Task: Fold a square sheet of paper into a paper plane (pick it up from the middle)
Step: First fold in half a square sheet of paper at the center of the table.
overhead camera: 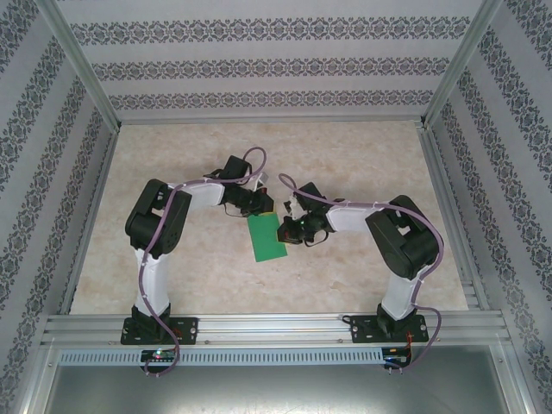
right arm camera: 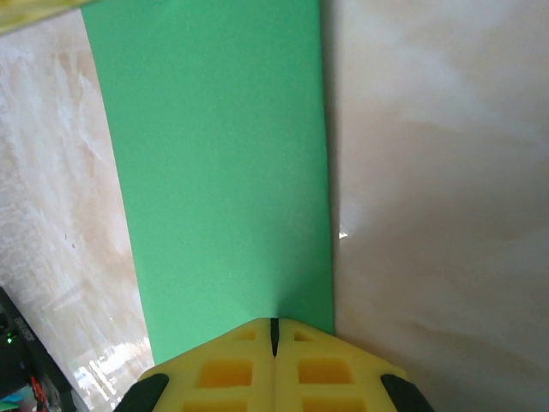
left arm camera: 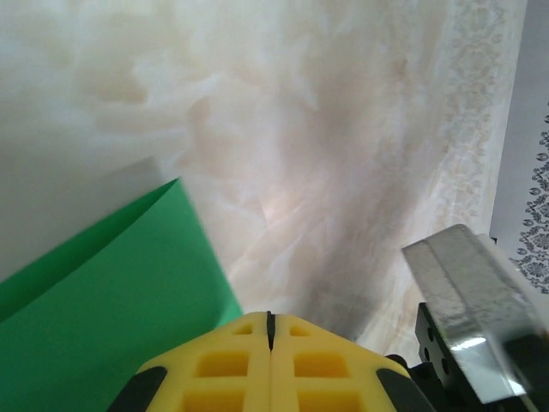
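The square sheet of paper (overhead camera: 266, 237) is bright green and lies on the table between the arms as an upright rectangle. In the left wrist view the paper (left arm camera: 103, 292) shows a crease line near its upper edge. My left gripper (overhead camera: 260, 209) is shut at the sheet's far edge; its yellow fingertips (left arm camera: 270, 319) meet beside the paper's right edge. My right gripper (overhead camera: 284, 229) is shut at the sheet's right side. In the right wrist view the closed tips (right arm camera: 274, 324) sit over the near end of the paper (right arm camera: 223, 172), which I see face-on, not between the jaws.
The marble-patterned table (overhead camera: 362, 164) is bounded by aluminium rails and patterned walls. A grey metal block (left arm camera: 472, 300) on a black part hangs close at the right of the left wrist view. A yellow edge (right arm camera: 34, 10) shows at the top left of the right wrist view.
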